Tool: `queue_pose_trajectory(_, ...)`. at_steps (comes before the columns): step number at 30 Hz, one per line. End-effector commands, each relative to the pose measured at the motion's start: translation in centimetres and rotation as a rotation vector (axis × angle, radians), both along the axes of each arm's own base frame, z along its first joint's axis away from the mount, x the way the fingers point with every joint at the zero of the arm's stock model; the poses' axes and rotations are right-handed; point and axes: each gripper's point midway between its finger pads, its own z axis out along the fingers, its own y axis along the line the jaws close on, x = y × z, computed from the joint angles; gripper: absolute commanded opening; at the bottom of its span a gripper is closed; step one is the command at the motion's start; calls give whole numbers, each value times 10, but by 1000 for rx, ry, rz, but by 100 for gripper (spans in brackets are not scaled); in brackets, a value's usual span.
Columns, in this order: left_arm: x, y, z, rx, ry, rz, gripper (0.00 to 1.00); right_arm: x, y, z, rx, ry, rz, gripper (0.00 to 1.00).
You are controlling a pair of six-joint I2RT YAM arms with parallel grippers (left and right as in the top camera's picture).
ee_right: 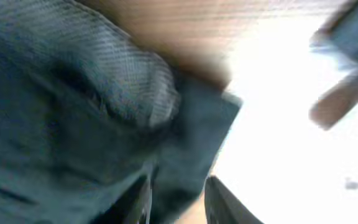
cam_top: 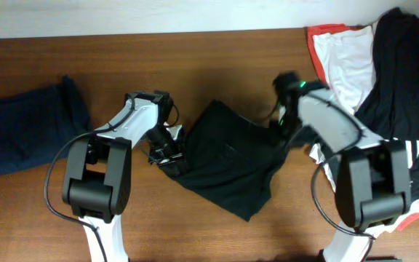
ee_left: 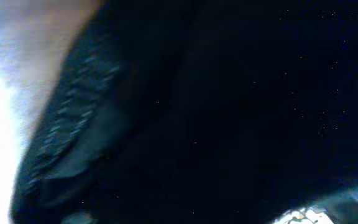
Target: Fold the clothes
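A black garment (cam_top: 228, 161) lies crumpled in the middle of the wooden table. My left gripper (cam_top: 167, 154) is at its left edge. In the left wrist view dark cloth (ee_left: 216, 112) fills nearly the whole frame and hides the jaws. My right gripper (cam_top: 285, 122) is at the garment's upper right edge. In the right wrist view its two fingers (ee_right: 182, 200) are parted, with nothing held between them.
A folded dark blue garment (cam_top: 31, 129) lies at the far left. A pile of clothes (cam_top: 384, 73) in black, white and red sits at the right, reaching the table's right edge. Bare wood (cam_top: 217, 65) lies behind the black garment.
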Motion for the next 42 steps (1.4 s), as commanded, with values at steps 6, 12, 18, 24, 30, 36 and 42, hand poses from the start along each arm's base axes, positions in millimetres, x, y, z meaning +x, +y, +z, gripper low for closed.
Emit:
queue_pose_trajectory(6,119,-24,92,-140,-735,-151,99,28,-3,106,-40,-128,37,34)
queue_pose_trajectory(12,118,-58,19,-350,-602,-192,99,19,-5,106,-46,-94,20,34)
queue_pose_trajectory(18,66,-81,-10,-514,-347,-191,38,17,-6,106,-51,-85,20,34)
queue_pose_trajectory(24,129,-13,22,-325,-485,-102,0,14,-11,106,-79,-74,20,34)
queue_pose_trajectory(30,158,222,172,310,-632,170,1,14,-11,106,-76,-74,11,34)
queue_pose_trajectory(36,145,321,203,669,-645,252,1,9,-11,106,-76,-54,12,34)
queue_pose_trajectory(42,152,361,219,860,-693,150,1,6,-12,106,-79,-40,13,35)
